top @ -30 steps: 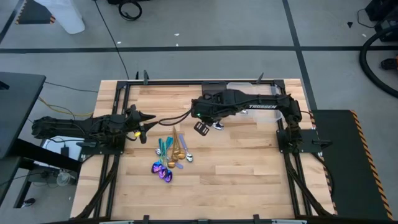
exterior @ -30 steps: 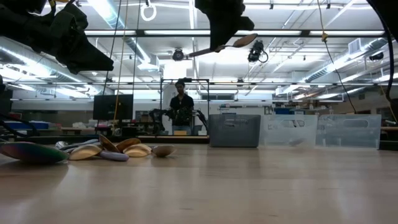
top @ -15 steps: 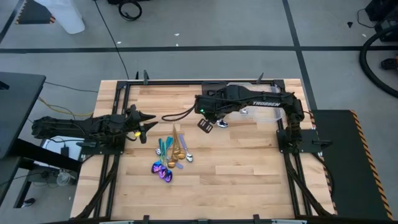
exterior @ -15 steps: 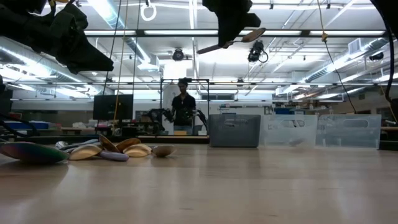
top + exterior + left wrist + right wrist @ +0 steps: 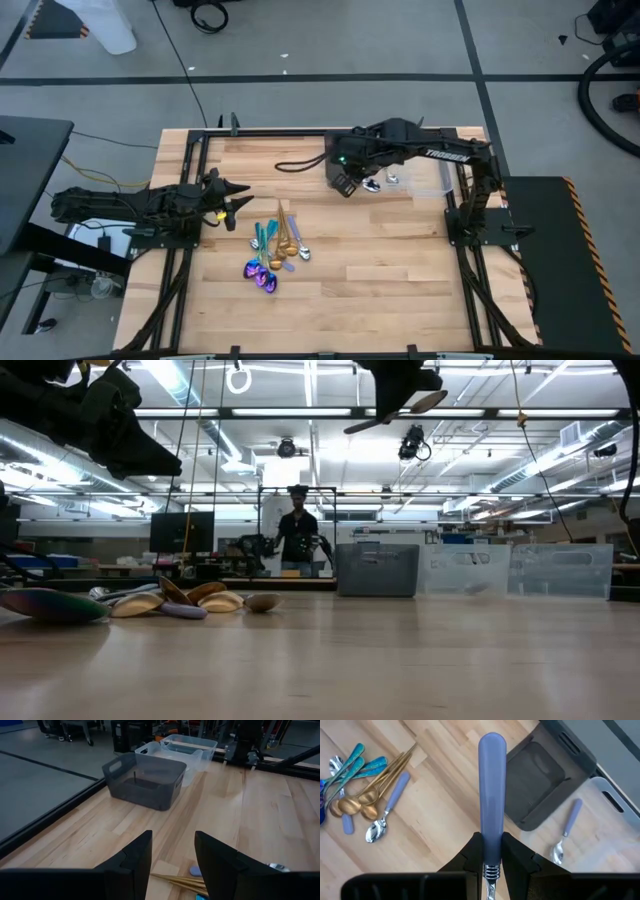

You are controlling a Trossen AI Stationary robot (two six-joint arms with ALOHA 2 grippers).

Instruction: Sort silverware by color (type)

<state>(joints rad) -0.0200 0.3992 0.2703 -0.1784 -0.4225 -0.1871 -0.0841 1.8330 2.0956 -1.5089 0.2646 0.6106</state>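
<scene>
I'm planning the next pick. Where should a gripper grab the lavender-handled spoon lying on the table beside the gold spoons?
Probably mid-handle, from straight above, closing across its width: the lavender-handled spoon lies flat, its handle's outer side faces bare wood, while its bowl crowds the gold spoons. The right gripper holds a matching spoon.

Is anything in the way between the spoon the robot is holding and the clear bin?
Nothing visible is. The right gripper holds the lavender-handled spoon up in the air beside the dark bin; the clear bin beyond lies open, holding one matching spoon.
</scene>
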